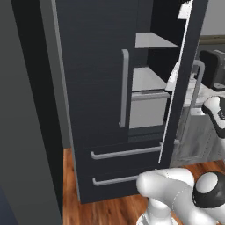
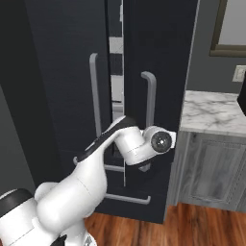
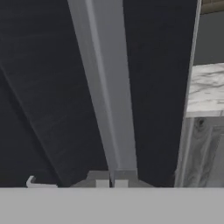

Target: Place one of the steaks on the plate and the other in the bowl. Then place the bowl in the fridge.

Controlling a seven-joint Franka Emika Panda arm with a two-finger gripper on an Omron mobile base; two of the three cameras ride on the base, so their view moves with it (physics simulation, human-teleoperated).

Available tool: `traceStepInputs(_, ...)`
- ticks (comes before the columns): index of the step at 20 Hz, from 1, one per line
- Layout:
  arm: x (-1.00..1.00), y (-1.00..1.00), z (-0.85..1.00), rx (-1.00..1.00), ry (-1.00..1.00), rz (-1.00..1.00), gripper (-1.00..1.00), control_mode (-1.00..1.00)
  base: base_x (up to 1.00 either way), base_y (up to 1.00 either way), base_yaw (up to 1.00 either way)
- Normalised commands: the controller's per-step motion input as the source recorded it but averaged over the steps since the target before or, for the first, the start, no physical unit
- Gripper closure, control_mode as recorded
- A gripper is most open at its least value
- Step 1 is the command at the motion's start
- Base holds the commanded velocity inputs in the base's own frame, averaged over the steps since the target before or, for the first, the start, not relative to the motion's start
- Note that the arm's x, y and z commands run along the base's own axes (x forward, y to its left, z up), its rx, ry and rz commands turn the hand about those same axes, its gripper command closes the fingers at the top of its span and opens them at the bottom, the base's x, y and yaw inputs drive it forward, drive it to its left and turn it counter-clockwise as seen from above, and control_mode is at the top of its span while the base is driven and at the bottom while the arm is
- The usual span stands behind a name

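The tall black fridge (image 1: pixel 92 88) stands right in front of me. Its left door is closed and its right door (image 1: pixel 182 88) hangs ajar, so grey inner shelves (image 1: pixel 149 79) show in the gap. In the hand view my gripper (image 3: pixel 111 183) is shut, its tips pressed together at the foot of the right door's long grey bar handle (image 3: pixel 109 87), with nothing seen between them. From the right base view my white hand (image 2: pixel 158 141) sits against that same handle (image 2: pixel 150 96). The steaks, the plate and the bowl are out of view.
A marble counter (image 2: pixel 211 113) on grey wood cabinets (image 2: pixel 211 168) adjoins the fridge on the right. Two lower fridge drawers with bar handles (image 1: pixel 125 153) sit above the wooden floor (image 1: pixel 110 208). A dark wall panel (image 1: pixel 26 132) closes off the left.
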Motion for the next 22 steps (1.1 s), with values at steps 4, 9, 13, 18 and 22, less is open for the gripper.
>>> traceStepInputs(4, -0.17, -0.06, 0.14, -0.05, 0.00, 0.05, 1.00, -1.00, 0.00, 0.00, 0.00)
traceStepInputs(9, -0.05, 0.04, 0.04, -0.02, -0.01, 0.00, -1.00, -1.00, 0.00, 0.00, 0.00)
traceStepInputs(13, -0.13, -0.05, 0.00, 0.00, 0.00, 0.00, -1.00, -1.00, 0.00, 0.00, 0.00)
traceStepInputs(18, -0.47, -0.39, 0.16, 0.00, -0.03, -0.01, -1.00, -1.00, 0.00, 0.00, 0.00)
traceStepInputs(22, -0.97, 0.01, 0.38, -0.05, -0.06, -0.04, -1.00, -1.00, 0.00, 0.00, 0.00)
